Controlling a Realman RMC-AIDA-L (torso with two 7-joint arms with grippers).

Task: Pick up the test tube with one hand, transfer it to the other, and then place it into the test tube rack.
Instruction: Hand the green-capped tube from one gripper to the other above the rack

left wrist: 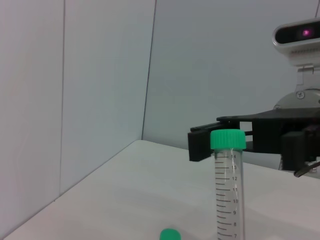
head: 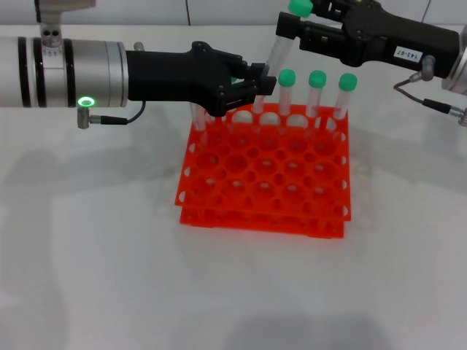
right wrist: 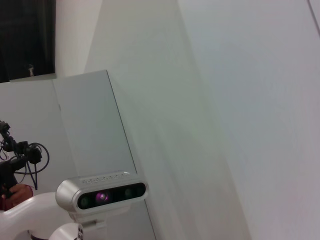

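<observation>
The left hand point(head: 255, 82) pinched the lower part of the test tube point(head: 279, 45), holding it tilted above the far edge of the test tube rack point(head: 264, 175). The right hand point(head: 290, 30) had its fingers at the tube's green cap, though I could not tell whether they pressed on it. This looked like the handover. To do it well, the right hand should grip firmly just below the cap before the left lets go, then the left should back straight away toward the worktop's left edge. 3 capped tubes point(head: 317, 91) stood in the rack's far row just beside the exchange, so room was tight there; the near rows and the worktop's near edge lay open
</observation>
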